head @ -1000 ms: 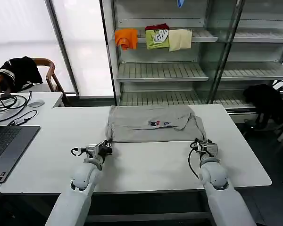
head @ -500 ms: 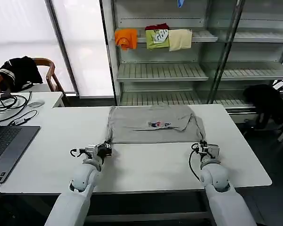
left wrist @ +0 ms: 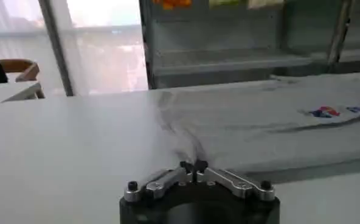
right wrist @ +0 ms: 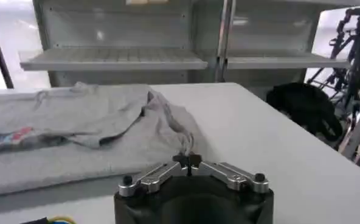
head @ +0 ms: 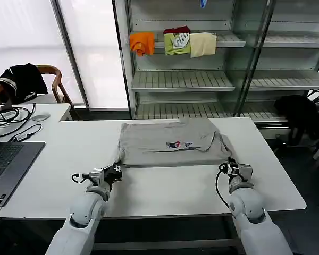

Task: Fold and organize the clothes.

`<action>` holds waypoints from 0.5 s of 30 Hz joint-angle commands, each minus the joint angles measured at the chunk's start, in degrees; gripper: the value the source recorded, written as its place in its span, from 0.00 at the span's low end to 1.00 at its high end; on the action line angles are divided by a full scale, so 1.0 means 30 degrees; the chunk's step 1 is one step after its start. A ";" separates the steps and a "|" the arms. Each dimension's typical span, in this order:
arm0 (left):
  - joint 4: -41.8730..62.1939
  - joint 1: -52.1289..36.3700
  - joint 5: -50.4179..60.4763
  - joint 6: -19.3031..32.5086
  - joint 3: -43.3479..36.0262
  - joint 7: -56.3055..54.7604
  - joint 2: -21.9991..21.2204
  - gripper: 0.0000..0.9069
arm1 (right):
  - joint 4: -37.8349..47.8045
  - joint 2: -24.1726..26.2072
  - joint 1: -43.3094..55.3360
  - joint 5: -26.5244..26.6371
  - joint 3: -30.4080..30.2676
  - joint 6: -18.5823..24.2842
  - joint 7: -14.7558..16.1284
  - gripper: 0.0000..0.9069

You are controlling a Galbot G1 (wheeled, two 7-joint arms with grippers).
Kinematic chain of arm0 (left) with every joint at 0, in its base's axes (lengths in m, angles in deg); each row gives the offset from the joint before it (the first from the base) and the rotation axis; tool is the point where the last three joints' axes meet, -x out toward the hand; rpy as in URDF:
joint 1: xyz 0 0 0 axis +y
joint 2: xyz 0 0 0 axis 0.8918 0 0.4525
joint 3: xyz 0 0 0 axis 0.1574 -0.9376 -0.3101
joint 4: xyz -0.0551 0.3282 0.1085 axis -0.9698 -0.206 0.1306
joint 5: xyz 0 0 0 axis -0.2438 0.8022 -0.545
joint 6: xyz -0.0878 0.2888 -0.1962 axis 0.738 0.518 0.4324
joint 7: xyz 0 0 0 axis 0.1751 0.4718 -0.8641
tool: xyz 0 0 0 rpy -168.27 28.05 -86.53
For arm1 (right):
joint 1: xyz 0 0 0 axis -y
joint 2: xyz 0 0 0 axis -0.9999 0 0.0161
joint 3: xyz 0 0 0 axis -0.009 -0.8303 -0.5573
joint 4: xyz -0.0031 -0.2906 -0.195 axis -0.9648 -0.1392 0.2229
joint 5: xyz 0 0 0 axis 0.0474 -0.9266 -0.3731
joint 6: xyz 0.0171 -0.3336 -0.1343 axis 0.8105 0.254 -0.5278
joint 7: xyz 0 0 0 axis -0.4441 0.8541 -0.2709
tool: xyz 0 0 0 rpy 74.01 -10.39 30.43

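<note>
A grey-taupe shirt (head: 170,146) with a small red and blue chest print lies spread across the far middle of the white table (head: 165,186), partly folded with a crumpled flap on its right side. My left gripper (head: 117,169) is shut on the shirt's near left corner, and the left wrist view shows the cloth (left wrist: 259,131) pinched and puckered between the fingertips of this gripper (left wrist: 193,165). At the near right corner my right gripper (head: 231,163) is also shut on the shirt; the right wrist view has this gripper (right wrist: 186,159) with a fold of the grey fabric (right wrist: 76,134) nipped in it.
A laptop (head: 5,164), cables and a mouse sit on the table's left part. A chair with a black garment (head: 21,79) stands behind it. Beyond the table a shelf unit (head: 183,79) holds orange, green and cream garments. Another black garment (head: 300,114) lies at the right.
Both grippers have drawn back toward me, lifting the shirt's near edge a little off the table and closer. The left arm has shifted slightly leftward.
</note>
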 commanded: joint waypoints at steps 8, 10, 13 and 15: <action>-0.7701 0.8653 -0.0160 0.0478 0.2889 -0.0029 0.1028 0.02 | -0.6074 -0.0267 -0.7010 -0.0122 0.1536 0.0057 -0.0625 0.00; -0.8005 0.9086 -0.0140 0.0497 0.3135 -0.0020 0.0987 0.02 | -0.6163 -0.0262 -0.7324 -0.0429 0.1570 0.0059 -0.0734 0.00; -0.8082 0.9600 0.0019 0.0665 0.3357 -0.0027 0.0814 0.02 | -0.6473 -0.0383 -0.8335 -0.0633 0.1490 0.0096 -0.0992 0.00; -0.7962 1.0155 0.0376 0.1023 0.3391 0.0095 0.0667 0.02 | -0.6721 -0.0617 -0.9003 -0.0783 0.1397 0.0253 -0.1222 0.00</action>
